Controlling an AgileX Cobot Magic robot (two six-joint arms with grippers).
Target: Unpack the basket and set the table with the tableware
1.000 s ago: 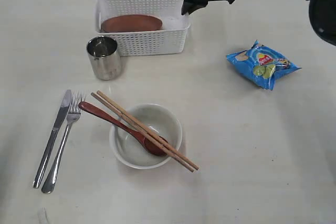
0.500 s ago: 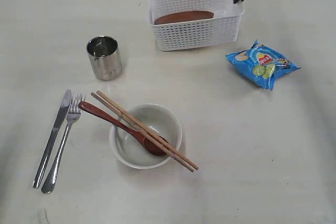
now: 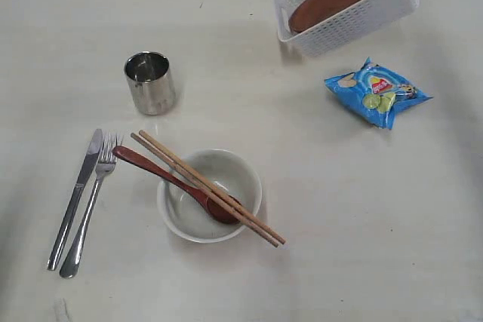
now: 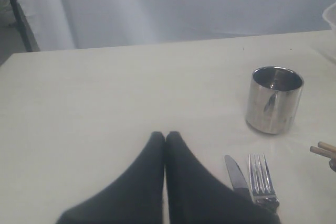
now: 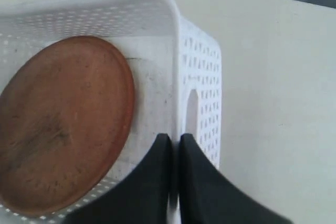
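The basket [image 3: 361,23] has swung right across. A second ago it sat top-middle, just behind the cup [image 3: 149,82]; now it's up in the far right corner of the exterior view, skewed at an angle and clipped by the frame edge. The dark arm that hung over it has gone out of that view too.

The reddish-brown plate [image 3: 328,1] is inside the basket, leaning against one long wall. On my right wrist camera the right gripper [image 5: 170,139] has its two black fingers pinched tight on the basket's short end wall, one finger inside and one outside, right by the handle slot.

My left gripper [image 4: 165,136] has its fingers pressed flat together with nothing between them, and it sits well above the bare table [image 3: 377,231], near the tips of the knife [image 3: 75,197] and fork [image 3: 92,200].

The rest hasn't budged. Knife and fork lie side by side at the left, and the cup stands upright beyond them. The pale bowl [image 3: 181,220] is in the middle, with the red spoon [image 3: 155,167] resting in it and the chopsticks [image 3: 198,179] laid across spoon and rim. The blue chip bag [image 3: 377,92] lies on the table just in front of the basket, apart from it.
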